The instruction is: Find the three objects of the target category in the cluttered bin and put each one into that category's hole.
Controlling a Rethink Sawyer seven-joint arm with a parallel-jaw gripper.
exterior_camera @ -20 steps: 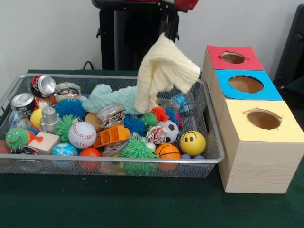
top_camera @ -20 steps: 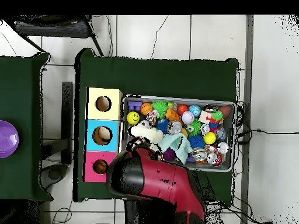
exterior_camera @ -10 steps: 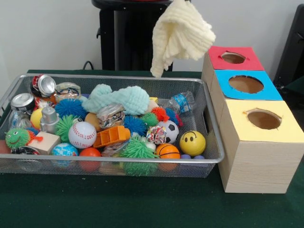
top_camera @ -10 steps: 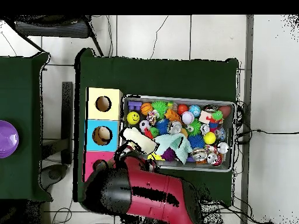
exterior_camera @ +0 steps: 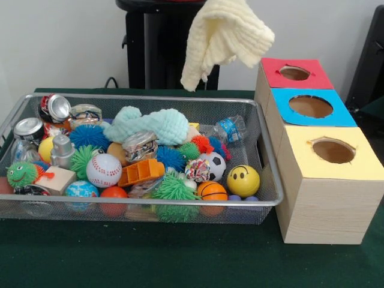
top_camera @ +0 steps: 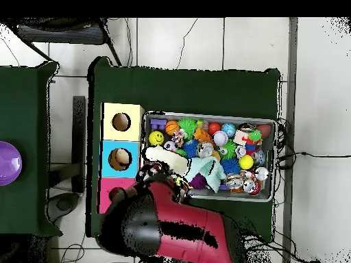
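A cream knitted cloth (exterior_camera: pixel 225 36) hangs in the air above the back right corner of the wire bin (exterior_camera: pixel 150 96), beside the red box (exterior_camera: pixel 294 73). Its upper end runs off the top edge, so the gripper holding it is out of sight there. From overhead the cream cloth (top_camera: pixel 164 159) pokes out from under the red and black arm (top_camera: pixel 185 229), over the bin's edge (top_camera: pixel 212 115) next to the blue box (top_camera: pixel 120 159). A mint green cloth (exterior_camera: pixel 150 125) lies in the bin among the clutter.
Three boxes with round holes stand in a row right of the bin: red, blue (exterior_camera: pixel 311 106) and yellow (exterior_camera: pixel 333 150). The bin holds several balls, spiky toys, crushed cans and a plastic bottle (exterior_camera: pixel 229 129). A purple bowl (top_camera: pixel 8 163) sits on a side table.
The cream cloth has been lifted out of the bin, up and toward the boxes, and now swings slightly back. The arm has shifted over the bin's corner.
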